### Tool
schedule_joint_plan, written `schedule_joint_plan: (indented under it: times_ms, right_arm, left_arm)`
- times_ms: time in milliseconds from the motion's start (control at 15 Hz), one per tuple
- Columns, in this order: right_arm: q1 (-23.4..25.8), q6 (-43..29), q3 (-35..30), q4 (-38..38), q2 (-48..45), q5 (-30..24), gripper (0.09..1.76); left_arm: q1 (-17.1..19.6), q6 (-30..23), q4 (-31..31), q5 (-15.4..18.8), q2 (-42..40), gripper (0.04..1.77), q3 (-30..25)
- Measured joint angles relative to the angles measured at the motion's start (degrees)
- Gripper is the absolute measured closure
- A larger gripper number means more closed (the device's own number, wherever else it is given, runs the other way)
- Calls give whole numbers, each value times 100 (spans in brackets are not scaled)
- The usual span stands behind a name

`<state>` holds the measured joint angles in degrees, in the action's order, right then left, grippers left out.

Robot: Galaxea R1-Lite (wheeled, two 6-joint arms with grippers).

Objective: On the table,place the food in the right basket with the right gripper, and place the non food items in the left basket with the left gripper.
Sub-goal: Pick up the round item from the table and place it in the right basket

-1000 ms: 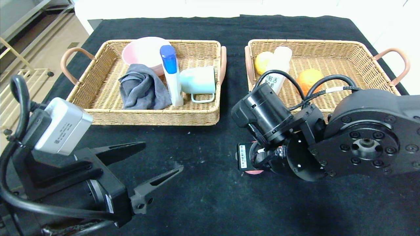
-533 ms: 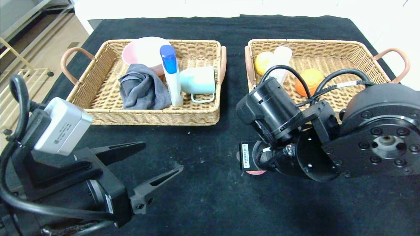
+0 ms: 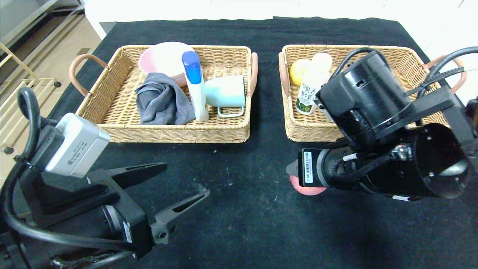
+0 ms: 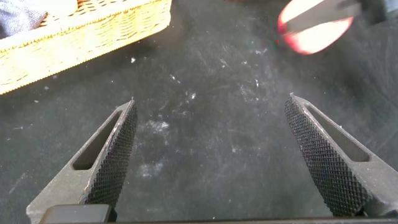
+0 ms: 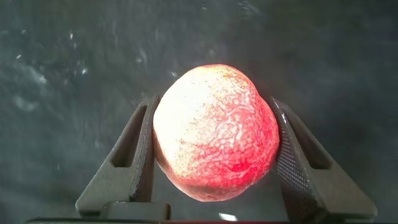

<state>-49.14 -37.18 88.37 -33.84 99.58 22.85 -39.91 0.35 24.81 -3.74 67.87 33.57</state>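
Right gripper clamped the peach above the surface, short of the right basket, evidently for transfer; left gripper parked near, jaws spread, holding nothing.

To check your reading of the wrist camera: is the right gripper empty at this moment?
No. In the right wrist view the right gripper has its two fingers closed against either side of the pink-red peach.

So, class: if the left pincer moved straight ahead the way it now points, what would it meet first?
Probably the pink-red peach held in the right pincer; the open left pincer faces bare black cloth table before it, though depth is unclear.
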Motion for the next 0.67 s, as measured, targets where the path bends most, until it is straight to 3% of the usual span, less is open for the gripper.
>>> schedule_joint_plan:
  times_ms: [267, 667]
  right_arm:
    - [411, 384, -246, -46, -413, 2, 71]
    - [1502, 1406, -290, -30, -951, 5, 71]
  left_arm:
    - [-7, -2, 7, -5, 118, 9, -37]
    - [-7, 0, 18, -9, 187, 9, -52]
